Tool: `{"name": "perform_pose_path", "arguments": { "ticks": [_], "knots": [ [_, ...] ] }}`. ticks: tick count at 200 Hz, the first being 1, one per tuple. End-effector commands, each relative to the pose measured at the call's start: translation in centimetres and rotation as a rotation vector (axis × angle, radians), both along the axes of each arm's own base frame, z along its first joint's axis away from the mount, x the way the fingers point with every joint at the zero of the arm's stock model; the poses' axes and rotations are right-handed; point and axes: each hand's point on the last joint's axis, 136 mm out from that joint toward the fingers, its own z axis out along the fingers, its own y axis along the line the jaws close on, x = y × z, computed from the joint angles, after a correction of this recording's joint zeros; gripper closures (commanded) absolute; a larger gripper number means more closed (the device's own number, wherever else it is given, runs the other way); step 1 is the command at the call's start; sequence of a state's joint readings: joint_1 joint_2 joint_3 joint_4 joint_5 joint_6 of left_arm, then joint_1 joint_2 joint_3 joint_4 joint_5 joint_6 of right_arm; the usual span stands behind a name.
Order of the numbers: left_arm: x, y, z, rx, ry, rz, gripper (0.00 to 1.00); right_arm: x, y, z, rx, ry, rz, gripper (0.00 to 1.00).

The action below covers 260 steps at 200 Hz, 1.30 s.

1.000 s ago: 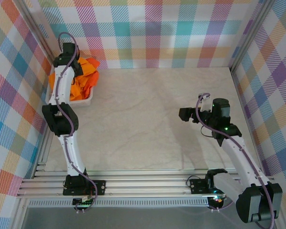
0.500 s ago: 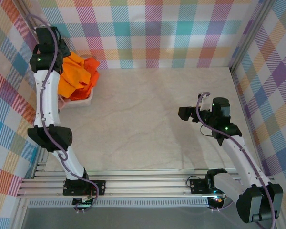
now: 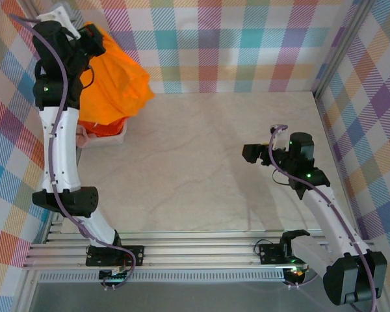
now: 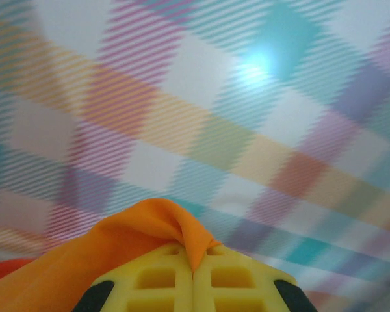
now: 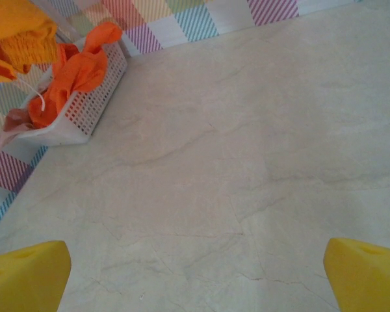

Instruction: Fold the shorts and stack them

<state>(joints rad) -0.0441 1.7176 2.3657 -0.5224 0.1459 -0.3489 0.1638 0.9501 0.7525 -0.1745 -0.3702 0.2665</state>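
Pastel plaid walls point(image 3: 247, 39) enclose a pale, marble-patterned table point(image 3: 201, 169). At about 11 o'clock in the overhead view, one pair of orange shorts point(image 3: 117, 84) is held aloft by the left gripper point(image 4: 194, 274). In the wrist view its yellow jaws are seen pressed together on a fold of the cloth. The garment hangs free above the white mesh basket point(image 3: 107, 138), presumably so that it can be carried clear of the rim and of the other clothes. A second orange pair point(image 5: 78, 71) and a scrap of pink cloth point(image 5: 12, 121) are seen lying in the basket. The right gripper point(image 3: 252, 154) is held over bare table at about 3 o'clock, jaws spread wide and grasping nothing. It is probably placed there to take a hem once the shorts are brought over. Folding is judged not yet begun.
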Motion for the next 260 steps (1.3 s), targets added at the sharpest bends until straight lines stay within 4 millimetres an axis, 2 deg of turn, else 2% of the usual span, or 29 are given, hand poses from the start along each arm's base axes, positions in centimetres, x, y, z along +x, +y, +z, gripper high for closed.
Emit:
{"name": "perform_pose_path", "arguments": {
  "ticks": [1, 26, 56, 84, 100, 109, 121, 132, 141, 152, 182, 184, 200, 225, 237, 260],
  "knots": [
    [-4.9, -6.3, 7.3, -0.067, -0.217, -0.245, 1.00, -0.1, 0.0, 3.6, 0.025, -0.104, -0.009, 0.01],
    [-5.6, -13.2, 7.3, -0.128, -0.209, -0.448, 1.00, -0.4, -0.7, 4.6, 0.015, -0.144, -0.051, 0.00],
    [-4.8, -20.8, 4.8, -0.191, -0.145, -0.642, 1.00, -1.0, -1.6, 5.9, -0.009, -0.194, -0.091, 0.01],
    [-3.7, -26.4, 0.2, -0.173, -0.026, -0.758, 1.00, -1.6, -2.4, 6.5, -0.045, -0.212, -0.118, 0.00],
    [-2.7, -28.4, -3.9, -0.135, 0.086, -0.795, 0.91, -1.6, -2.6, 6.5, -0.066, -0.202, -0.124, 0.00],
    [-1.8, -29.1, -6.7, -0.106, 0.161, -0.801, 0.84, -1.6, -2.5, 6.2, -0.074, -0.190, -0.115, 0.01],
    [-0.6, -29.4, -11.0, -0.024, 0.257, -0.781, 0.61, -1.5, -2.3, 5.5, -0.083, -0.159, -0.103, 0.01],
    [0.6, -28.9, -14.6, 0.068, 0.327, -0.743, 0.52, -1.4, -2.1, 4.6, -0.091, -0.113, -0.086, 0.01],
    [1.2, -28.3, -16.7, 0.135, 0.365, -0.722, 0.44, -1.3, -1.8, 3.8, -0.095, -0.074, -0.068, 0.01],
    [1.1, -28.0, -17.9, 0.158, 0.392, -0.727, 0.34, -1.1, -1.5, 2.6, -0.094, -0.021, -0.052, 0.01],
    [-1.3, -28.0, -18.4, 0.114, 0.358, -0.774, 0.22, -0.8, -1.4, -0.3, -0.103, 0.114, -0.057, 0.01],
    [-1.4, -28.0, -19.2, 0.113, 0.373, -0.773, 0.21, -0.8, -1.5, -0.5, -0.104, 0.121, -0.058, 0.01],
    [-2.8, -26.9, -21.2, 0.103, 0.394, -0.744, 0.15, -0.6, -1.6, -1.8, -0.104, 0.176, -0.074, 0.01],
    [-5.3, -25.9, -27.6, 0.113, 0.529, -0.715, 0.15, -0.3, -2.4, -3.7, -0.113, 0.277, -0.134, 0.01],
    [-6.5, -26.3, -30.1, 0.105, 0.572, -0.721, 0.15, -0.1, -3.2, -4.5, -0.103, 0.333, -0.172, 0.01],
    [-8.0, -28.8, -33.7, 0.145, 0.605, -0.749, 0.15, 0.3, -4.6, -5.4, -0.036, 0.411, -0.226, 0.01]
  ]
}}
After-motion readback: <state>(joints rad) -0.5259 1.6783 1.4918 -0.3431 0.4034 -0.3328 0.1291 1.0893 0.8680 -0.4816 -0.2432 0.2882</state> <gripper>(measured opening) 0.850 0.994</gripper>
